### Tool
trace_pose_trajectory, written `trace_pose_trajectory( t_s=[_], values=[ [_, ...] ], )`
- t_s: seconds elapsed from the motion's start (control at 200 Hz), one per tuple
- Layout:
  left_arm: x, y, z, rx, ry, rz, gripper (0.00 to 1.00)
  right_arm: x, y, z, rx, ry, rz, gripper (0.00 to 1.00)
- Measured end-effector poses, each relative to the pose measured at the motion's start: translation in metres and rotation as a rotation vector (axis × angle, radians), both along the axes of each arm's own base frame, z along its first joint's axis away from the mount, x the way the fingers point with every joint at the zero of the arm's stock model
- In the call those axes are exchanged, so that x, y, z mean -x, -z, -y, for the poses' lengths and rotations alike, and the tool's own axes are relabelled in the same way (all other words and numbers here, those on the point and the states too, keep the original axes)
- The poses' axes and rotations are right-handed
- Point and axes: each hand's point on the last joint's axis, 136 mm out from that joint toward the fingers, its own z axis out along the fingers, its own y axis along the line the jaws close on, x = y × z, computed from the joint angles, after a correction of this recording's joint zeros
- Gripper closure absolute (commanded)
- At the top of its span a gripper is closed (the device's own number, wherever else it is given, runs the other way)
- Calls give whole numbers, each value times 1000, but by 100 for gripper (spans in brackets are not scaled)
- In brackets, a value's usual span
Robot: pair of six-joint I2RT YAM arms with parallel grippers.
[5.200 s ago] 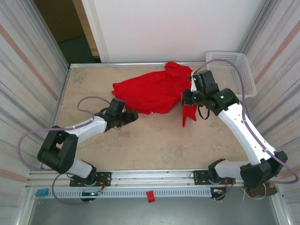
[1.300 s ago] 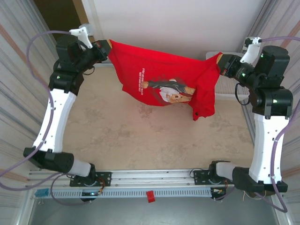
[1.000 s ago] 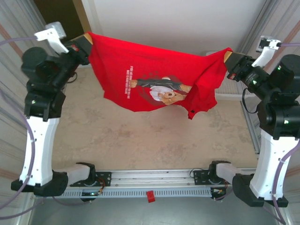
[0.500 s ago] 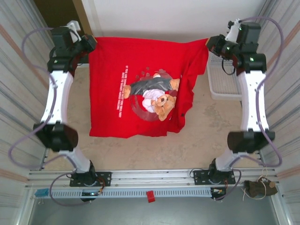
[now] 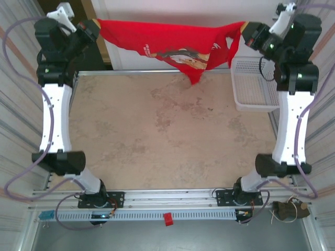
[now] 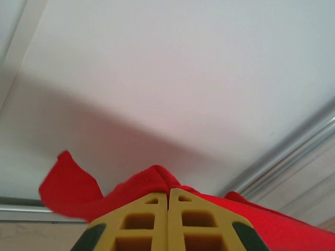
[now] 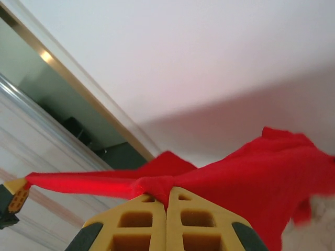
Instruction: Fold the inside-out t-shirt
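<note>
The red t-shirt (image 5: 167, 43) hangs stretched in the air above the table's far edge, a printed picture on the side that faces up and toward the front. My left gripper (image 5: 96, 26) is shut on its left corner, high at the far left. My right gripper (image 5: 244, 30) is shut on its right corner, high at the far right. A loose fold (image 5: 194, 72) droops from the middle. In the left wrist view red cloth (image 6: 152, 180) bunches at the closed yellow fingers (image 6: 141, 219). In the right wrist view the shirt (image 7: 251, 183) runs off leftward from the closed fingers (image 7: 188, 219).
A white lattice basket (image 5: 253, 83) stands at the table's far right, under my right arm. The beige tabletop (image 5: 167, 136) lies below the raised shirt. White walls close in the back, and metal panels line both sides.
Both arms have swung the shirt up and toward the far wall. Half a second ago it hung spread over the table; now it is pulled taut near the back edge.
</note>
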Motion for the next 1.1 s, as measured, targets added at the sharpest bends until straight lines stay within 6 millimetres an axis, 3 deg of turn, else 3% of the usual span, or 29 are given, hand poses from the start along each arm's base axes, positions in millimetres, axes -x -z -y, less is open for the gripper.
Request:
trace_pose_trajectory(
  t_s=[0.17, 0.281, 0.386, 0.496, 0.596, 0.716, 0.817, 0.967, 1.032, 1.102],
  values=[
    [20, 71, 5, 43, 18, -134, 100, 35, 44, 1, 1, 10, -93, 100],
    [22, 102, 7, 58, 23, -207, 100, 57, 37, 2, 7, 15, -69, 100],
    [29, 90, 11, 59, 35, -183, 100, 79, 10, 2, 16, 21, 7, 100],
    [40, 50, 13, 55, 44, -98, 100, 97, -22, 3, 28, 32, 103, 100],
    [45, 25, 13, 47, 45, -35, 100, 94, -28, 4, 34, 38, 124, 100],
    [29, 34, 12, 34, 43, -48, 100, 64, -10, 6, 39, 45, 77, 100],
    [-8, 74, 12, 27, 43, -138, 100, 18, 26, 9, 40, 53, -24, 100],
    [-72, 144, 12, 25, 39, -298, 100, -64, 96, 12, 39, 53, -203, 100],
    [-93, 161, 11, 21, 34, -336, 100, -91, 114, 13, 39, 52, -248, 100],
    [-111, 163, 10, 19, 30, -351, 100, -113, 114, 13, 38, 48, -253, 100]
  ],
)
